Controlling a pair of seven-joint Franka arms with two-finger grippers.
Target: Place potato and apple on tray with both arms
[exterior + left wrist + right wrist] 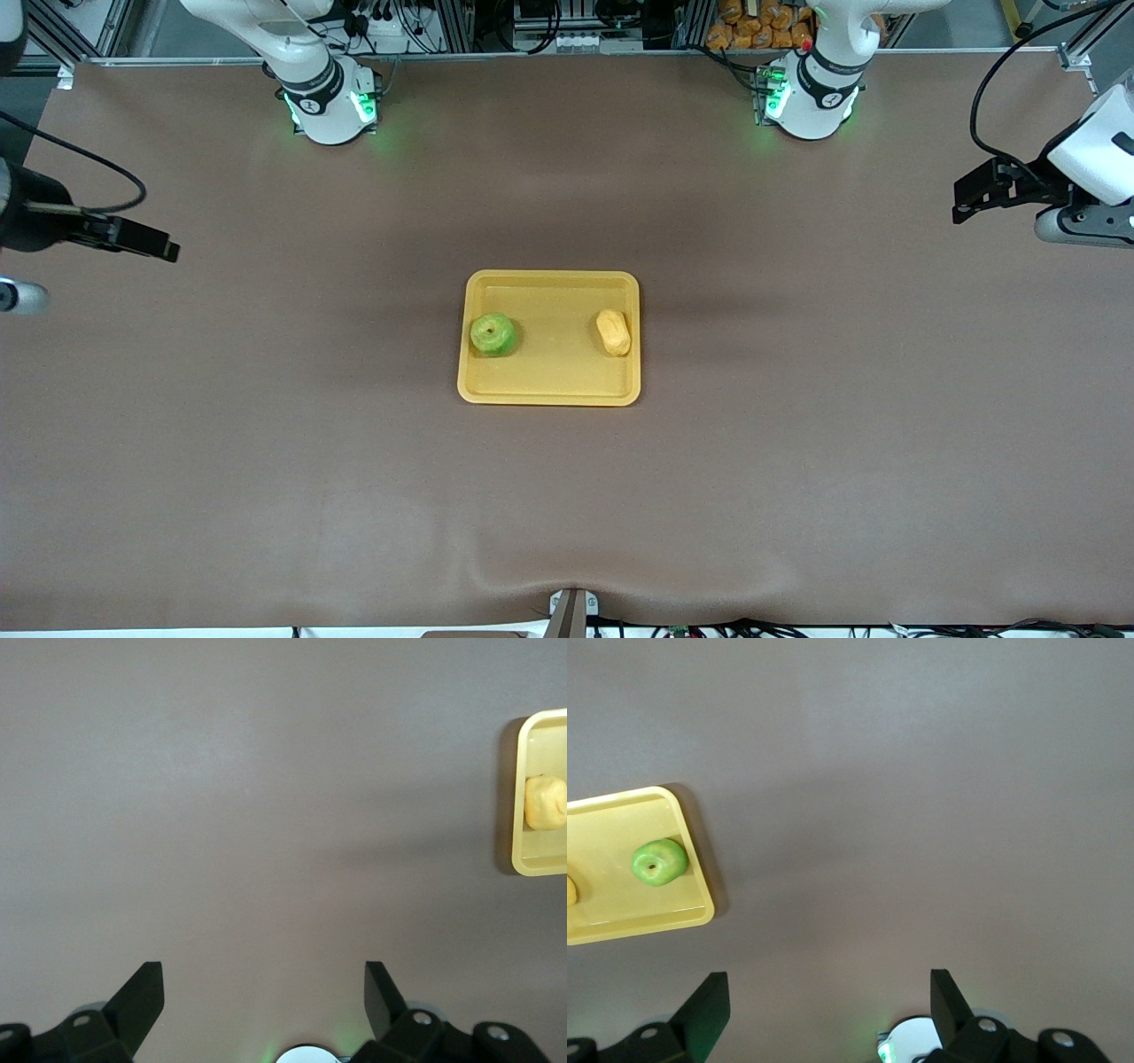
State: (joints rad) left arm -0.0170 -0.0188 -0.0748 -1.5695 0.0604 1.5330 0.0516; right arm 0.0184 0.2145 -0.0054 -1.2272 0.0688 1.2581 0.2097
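The yellow-orange tray (554, 368) lies in the middle of the table. The green apple (493, 334) sits on it at the end toward the right arm. The yellow-tan potato (613, 332) sits on it at the end toward the left arm. My left gripper (970, 199) is open and empty, held up over the left arm's end of the table. Its wrist view (263, 992) shows the tray's edge (539, 866) and the potato (545, 803). My right gripper (164, 248) is open and empty over the right arm's end. Its wrist view (830, 997) shows the tray (611, 824) and the apple (659, 861).
A brown cloth (266, 443) covers the table, with a grey metal bracket at the edge nearest the front camera. The two arm bases (328, 106) (811, 102) stand at the farthest edge. Orange packets (753, 22) lie off the table past that edge.
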